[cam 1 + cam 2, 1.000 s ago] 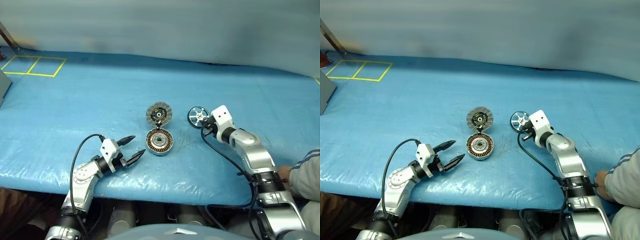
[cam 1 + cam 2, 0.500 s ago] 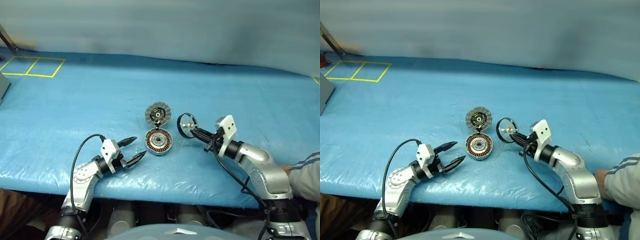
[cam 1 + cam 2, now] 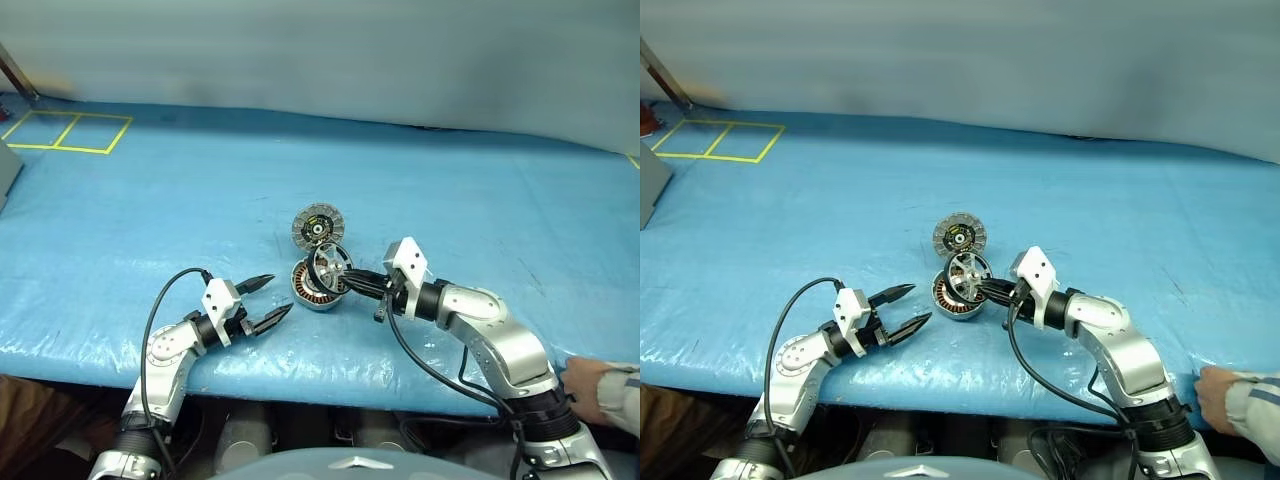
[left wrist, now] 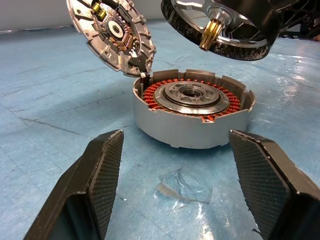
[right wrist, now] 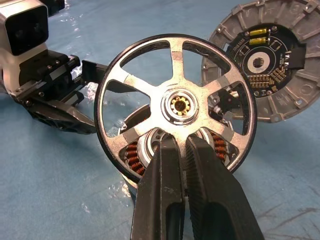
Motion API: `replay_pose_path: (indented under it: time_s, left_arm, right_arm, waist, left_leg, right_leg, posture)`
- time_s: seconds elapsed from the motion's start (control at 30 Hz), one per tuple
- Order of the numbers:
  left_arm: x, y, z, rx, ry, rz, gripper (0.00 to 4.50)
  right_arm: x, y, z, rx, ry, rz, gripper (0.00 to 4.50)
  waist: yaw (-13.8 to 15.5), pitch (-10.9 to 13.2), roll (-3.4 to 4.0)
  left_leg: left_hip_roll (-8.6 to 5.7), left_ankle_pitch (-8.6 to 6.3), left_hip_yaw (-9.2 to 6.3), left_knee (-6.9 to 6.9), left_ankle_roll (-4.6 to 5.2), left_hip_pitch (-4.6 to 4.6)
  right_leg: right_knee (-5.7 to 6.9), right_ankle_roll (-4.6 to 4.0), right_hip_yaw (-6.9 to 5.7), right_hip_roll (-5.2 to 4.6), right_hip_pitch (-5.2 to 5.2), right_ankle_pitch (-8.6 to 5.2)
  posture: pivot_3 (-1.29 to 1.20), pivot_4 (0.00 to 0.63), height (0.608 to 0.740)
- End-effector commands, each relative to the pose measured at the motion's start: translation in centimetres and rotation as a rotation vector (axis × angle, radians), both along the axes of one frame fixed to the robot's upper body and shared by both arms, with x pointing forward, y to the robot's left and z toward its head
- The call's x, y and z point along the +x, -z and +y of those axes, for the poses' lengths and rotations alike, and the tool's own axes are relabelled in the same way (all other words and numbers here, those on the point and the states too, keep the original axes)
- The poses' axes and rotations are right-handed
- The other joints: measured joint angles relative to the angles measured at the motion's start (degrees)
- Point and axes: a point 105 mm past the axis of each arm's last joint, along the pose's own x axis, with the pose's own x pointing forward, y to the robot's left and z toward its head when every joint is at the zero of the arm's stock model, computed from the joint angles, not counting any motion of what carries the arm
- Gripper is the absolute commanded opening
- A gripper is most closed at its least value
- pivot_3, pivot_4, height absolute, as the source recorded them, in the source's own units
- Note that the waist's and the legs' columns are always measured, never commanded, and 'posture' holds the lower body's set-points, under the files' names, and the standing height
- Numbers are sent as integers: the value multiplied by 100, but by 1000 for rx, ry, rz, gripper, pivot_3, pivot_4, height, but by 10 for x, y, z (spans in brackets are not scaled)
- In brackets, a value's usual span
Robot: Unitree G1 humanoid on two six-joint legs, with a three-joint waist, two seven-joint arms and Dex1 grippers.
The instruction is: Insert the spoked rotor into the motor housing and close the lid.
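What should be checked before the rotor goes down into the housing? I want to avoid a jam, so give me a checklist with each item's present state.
1. Right gripper shut on the spoked rotor: ok.
2. Lid swung open, clear of the motor housing: ok.
3. Housing cavity free of debris, windings and hub exposed: ok.
4. Rotor above the housing, not yet seated: ok.
5. Rotor level with the housing: not ok, it is tilted.
6. Left gripper open beside the housing, not touching it: ok.

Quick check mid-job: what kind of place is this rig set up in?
Probably a lab or workshop test bench. A blue plastic sheet covers the table, yellow tape squares mark its far corner, and a person's hand waits at the near edge.
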Motion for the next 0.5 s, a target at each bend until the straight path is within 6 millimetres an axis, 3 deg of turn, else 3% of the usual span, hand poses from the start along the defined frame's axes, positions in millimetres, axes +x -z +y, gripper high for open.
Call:
replay_pose_path:
  time_s: [0.03, 0.5]
  left_arm:
    - [2, -8, -3, 3, 16, -43, 3571]
    - [1, -10, -2, 6, 2, -49, 3571]
  right_arm:
    - [3, -6, 6, 0, -22, -48, 41]
    - [7, 10, 10, -55, -36, -26, 41]
  waist:
    - [-1, 0, 0]
    - [-1, 0, 0]
  left_leg:
    - [0, 0, 0, 0, 0, 0]
    - [0, 0, 0, 0, 0, 0]
  right_leg:
    - [0, 0, 0, 0, 0, 0]
    - [0, 0, 0, -1, 0, 0]
  posture:
    - [0, 150, 740]
    - [0, 150, 740]
